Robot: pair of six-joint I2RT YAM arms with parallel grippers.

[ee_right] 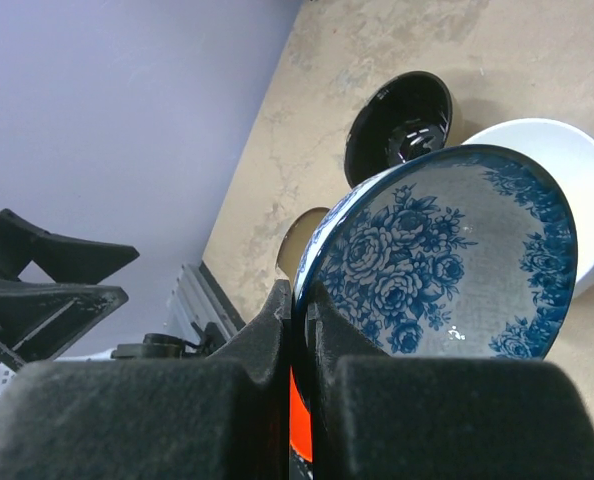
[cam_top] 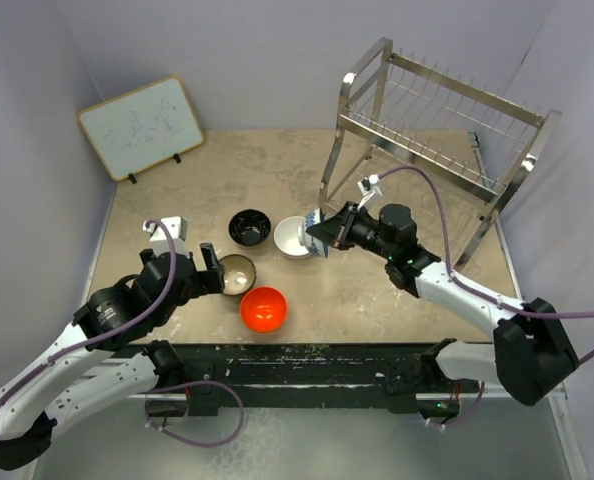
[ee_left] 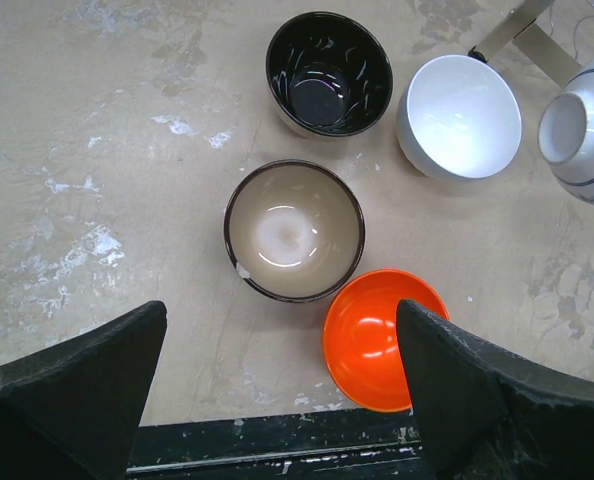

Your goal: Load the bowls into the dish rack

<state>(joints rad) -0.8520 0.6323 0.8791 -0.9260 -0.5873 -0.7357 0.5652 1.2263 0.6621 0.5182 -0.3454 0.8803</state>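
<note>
My right gripper [cam_top: 329, 234] is shut on the rim of the blue-and-white bowl [ee_right: 447, 255], holding it tilted above the white bowl [cam_top: 293, 238], left of the dish rack [cam_top: 432, 125]. The black bowl [cam_top: 249, 227], tan-brown bowl [cam_top: 237, 274] and orange-red bowl [cam_top: 263, 309] sit on the table. My left gripper [ee_left: 282, 345] is open and empty above the near edge, with the tan-brown bowl [ee_left: 294, 231] ahead of it and the orange-red bowl [ee_left: 377, 340] by its right finger. The black bowl [ee_left: 329, 72] and white bowl [ee_left: 461, 115] lie farther off.
A wood-framed whiteboard [cam_top: 142, 126] leans at the back left. The silver rack stands at the back right near the wall. The table's dark front edge [cam_top: 307, 352] runs just below the orange-red bowl.
</note>
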